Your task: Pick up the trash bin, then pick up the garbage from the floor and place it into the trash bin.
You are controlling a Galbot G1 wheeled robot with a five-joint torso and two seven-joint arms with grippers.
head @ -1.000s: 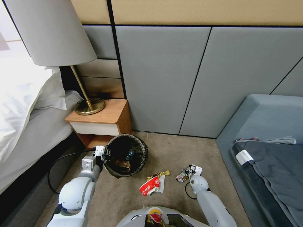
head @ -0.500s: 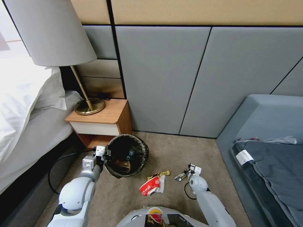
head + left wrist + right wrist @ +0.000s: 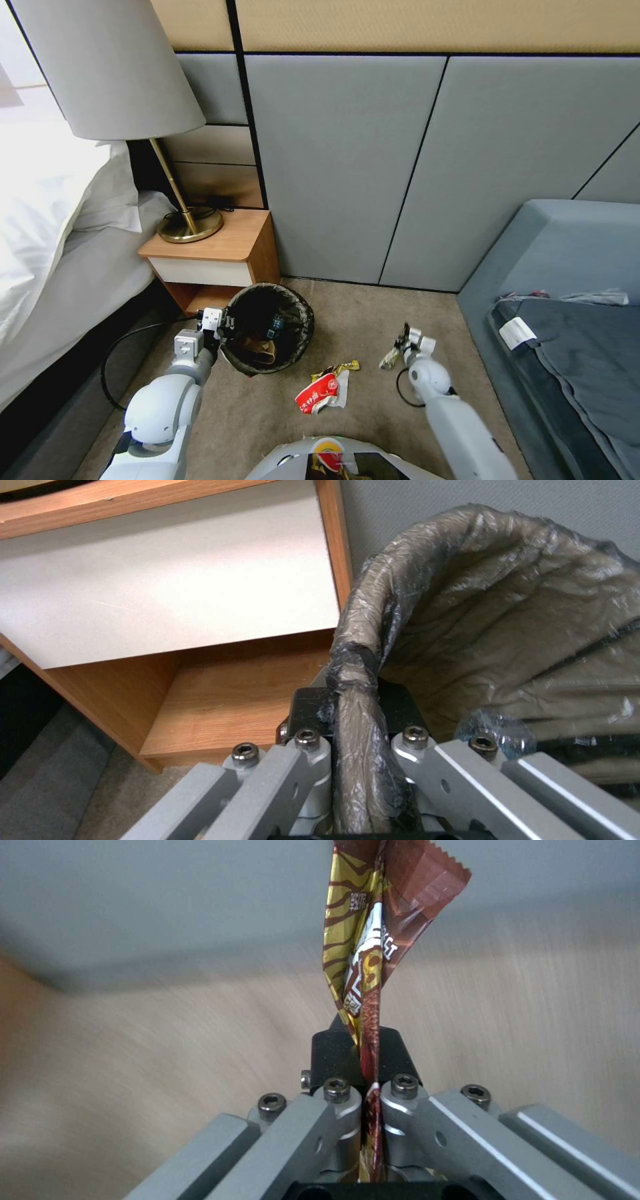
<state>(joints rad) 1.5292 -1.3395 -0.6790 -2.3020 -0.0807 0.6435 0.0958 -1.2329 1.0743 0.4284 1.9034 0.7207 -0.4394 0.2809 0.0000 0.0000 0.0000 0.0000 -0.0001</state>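
On the carpet by the nightstand: the trash bin [image 3: 267, 328] sits lined with a dark bag, near the wall.
Left claw [image 3: 353, 715]: clamped over the bin's rim and liner; the thin plastic may slide, so the bin could tip or drop.
Right claw [image 3: 363, 1060]: pinching a gold-brown wrapper [image 3: 373, 950] near its middle, right of the bin; it dangles and may slip out or miss the opening.
Red-and-white snack packet [image 3: 319, 392]: on the floor between the arms, just beside a yellow wrapper [image 3: 342, 367].

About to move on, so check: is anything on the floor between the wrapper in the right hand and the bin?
Only loose litter: the red-and-white packet and a yellow wrapper lie on the carpet between the held wrapper and the bin.
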